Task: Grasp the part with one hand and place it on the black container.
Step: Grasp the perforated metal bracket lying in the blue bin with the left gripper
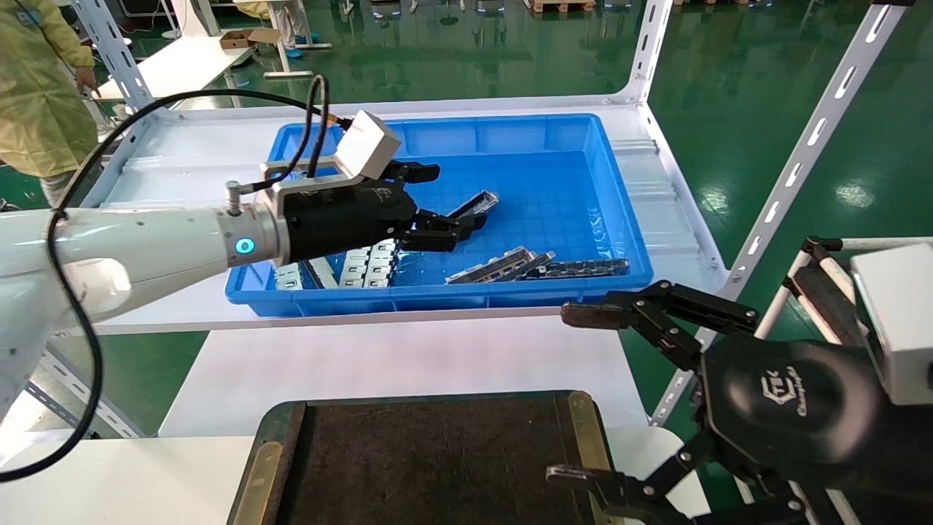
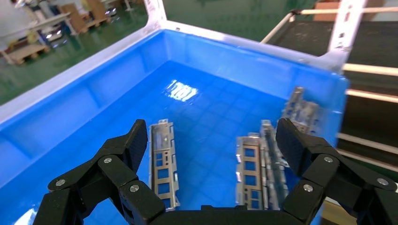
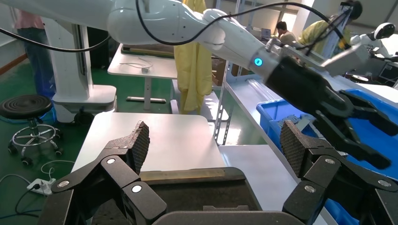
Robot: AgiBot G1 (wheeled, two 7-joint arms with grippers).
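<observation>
My left gripper point(image 1: 453, 198) is open and empty, hovering over the blue bin point(image 1: 583, 153). A grey channel part point(image 1: 477, 204) lies on the bin floor below its fingers. In the left wrist view the open gripper point(image 2: 212, 140) has this part point(image 2: 163, 164) just inside one finger point(image 2: 136, 140) and more grey brackets point(image 2: 256, 171) just inside the other. The black container point(image 1: 291, 408) lies at the near table edge with nothing on it, and also shows in the right wrist view point(image 3: 197, 187). My right gripper point(image 1: 568, 394) is open and empty beside the container's right end point(image 3: 213, 140).
Flat light-grey slotted plates point(image 1: 364, 266) and dark perforated strips point(image 1: 583, 268) lie along the bin's front wall with more brackets point(image 1: 503, 264). Slanted rack posts point(image 1: 802, 153) stand on the right. A person in a yellow coat point(image 1: 36, 87) stands at far left.
</observation>
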